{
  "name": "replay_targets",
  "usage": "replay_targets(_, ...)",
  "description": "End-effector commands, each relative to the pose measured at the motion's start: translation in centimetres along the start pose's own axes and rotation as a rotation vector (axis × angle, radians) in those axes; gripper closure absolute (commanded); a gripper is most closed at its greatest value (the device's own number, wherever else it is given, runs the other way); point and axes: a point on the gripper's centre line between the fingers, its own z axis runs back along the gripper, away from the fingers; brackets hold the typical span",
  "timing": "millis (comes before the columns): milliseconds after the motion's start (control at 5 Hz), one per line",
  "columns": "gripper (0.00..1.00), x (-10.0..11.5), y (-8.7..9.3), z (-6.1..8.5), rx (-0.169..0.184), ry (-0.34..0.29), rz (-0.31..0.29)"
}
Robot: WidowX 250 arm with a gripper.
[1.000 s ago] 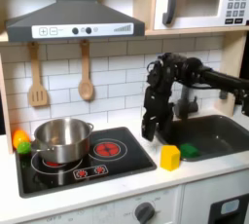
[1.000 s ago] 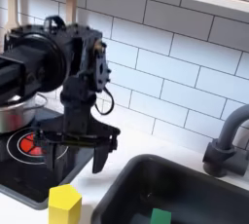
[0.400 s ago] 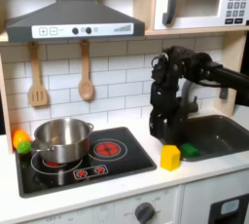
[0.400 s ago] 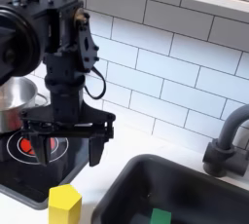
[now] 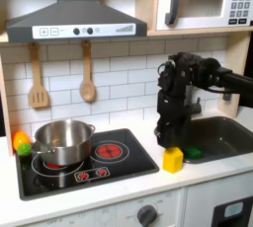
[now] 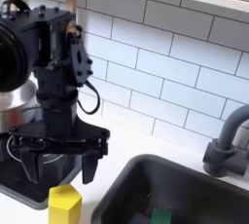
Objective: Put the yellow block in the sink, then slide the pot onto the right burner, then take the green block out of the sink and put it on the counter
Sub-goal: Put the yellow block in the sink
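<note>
At the counter's front edge, near to far:
Counter (image 5: pixel 119 196): cream-white worktop.
Yellow block (image 6: pixel 65 205): upright on the counter, just beside the sink rim, free of any grip.
Gripper (image 6: pixel 60 166): directly above the yellow block at its 12 o'clock, fingers spread wide, holding nothing.
Green block (image 6: pixel 160 216): inside the sink (image 6: pixel 209 174), at 3 o'clock from the yellow block.
Right burner (image 5: pixel 110 151): bare red rings.
Pot (image 5: pixel 62 143): on the burner at 9 o'clock from the right burner.
</note>
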Motion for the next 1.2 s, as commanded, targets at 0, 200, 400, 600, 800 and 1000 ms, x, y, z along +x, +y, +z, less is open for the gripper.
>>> replay_targets(0, 0.0, -0.5, 0.3, -0.6, 0.013, 0.005, 0.001)
replay_targets(200, 0.0, -0.5, 0.4, -1.0, 0.021, 0.003, 0.003)
replay_targets(400, 0.0, -0.5, 0.5, -1.2, 0.028, 0.004, 0.007)
replay_targets(600, 0.0, -0.6, 0.8, -1.7, 0.039, 0.013, 0.012)
replay_targets(800, 0.0, -0.8, 0.8, -1.9, 0.041, 0.011, 0.013)
replay_targets(1000, 0.0, -1.0, 0.9, -2.2, 0.046, 0.013, 0.016)
